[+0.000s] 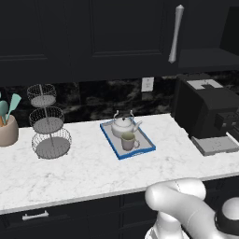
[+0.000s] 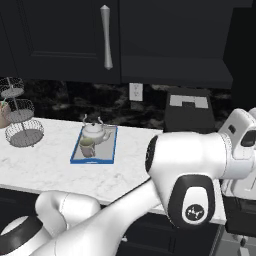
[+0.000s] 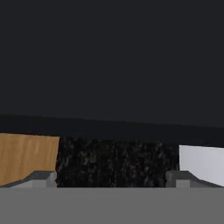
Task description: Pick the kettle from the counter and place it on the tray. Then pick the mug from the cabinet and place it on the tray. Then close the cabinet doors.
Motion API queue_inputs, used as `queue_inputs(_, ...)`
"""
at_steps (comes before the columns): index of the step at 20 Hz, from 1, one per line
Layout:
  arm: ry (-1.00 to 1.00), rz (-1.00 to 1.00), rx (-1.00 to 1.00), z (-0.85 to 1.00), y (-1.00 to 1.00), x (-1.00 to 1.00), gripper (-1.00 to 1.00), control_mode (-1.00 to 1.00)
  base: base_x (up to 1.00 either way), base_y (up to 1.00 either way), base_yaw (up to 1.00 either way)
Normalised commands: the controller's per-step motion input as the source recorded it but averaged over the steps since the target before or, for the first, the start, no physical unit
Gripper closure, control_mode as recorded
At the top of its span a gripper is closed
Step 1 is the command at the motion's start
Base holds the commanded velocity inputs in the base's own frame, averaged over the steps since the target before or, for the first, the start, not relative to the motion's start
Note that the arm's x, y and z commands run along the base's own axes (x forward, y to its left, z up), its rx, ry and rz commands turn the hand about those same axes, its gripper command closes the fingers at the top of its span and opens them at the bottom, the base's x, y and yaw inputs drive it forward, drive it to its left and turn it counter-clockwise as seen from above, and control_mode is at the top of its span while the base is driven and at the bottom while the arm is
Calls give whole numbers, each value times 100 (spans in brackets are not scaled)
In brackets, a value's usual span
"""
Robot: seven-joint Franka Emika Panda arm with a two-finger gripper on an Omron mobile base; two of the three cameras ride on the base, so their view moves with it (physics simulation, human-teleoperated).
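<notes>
The kettle (image 1: 123, 125) sits on the tray (image 1: 144, 150), at its far end, with its spout pointing right. The mug (image 1: 128, 141) stands on the same tray, just in front of the kettle and very close to it. Its handle points right. In the right base view the kettle (image 2: 94, 131) and the mug (image 2: 87, 147) are on the blue-rimmed tray (image 2: 111, 148) too.

The tray lies on the white counter (image 1: 84, 170), about in the middle. To the left of it stands a wire basket stand (image 1: 48, 122) with three round levels. Further left, at the edge, is a tan utensil holder (image 1: 8, 130) with teal tools in it. To the right of the tray is a big black coffee machine (image 1: 205, 112).

Above the counter are the black cabinet doors (image 1: 126, 32). One long silver handle (image 1: 176, 33) hangs on the right door. A white wall socket (image 1: 147, 84) is on the dark wall below them.

The end effector (image 3: 111, 178) has its two fingers wide apart, and nothing is between them. It faces a dark surface, with a brown wooden patch (image 3: 27, 157) on one side and a white patch (image 3: 203, 162) on the other.
</notes>
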Motion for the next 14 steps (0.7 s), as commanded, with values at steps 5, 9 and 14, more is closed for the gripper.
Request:
queue_inputs(5,7,7,0,0,-21,42,-100,-100,0,0,0)
queue_inputs(9,12,15,1,0,-1,39,-100,-100,0,0,0)
queue_inputs(14,9,22,0,0,27,28,-100,-100,0,0,0)
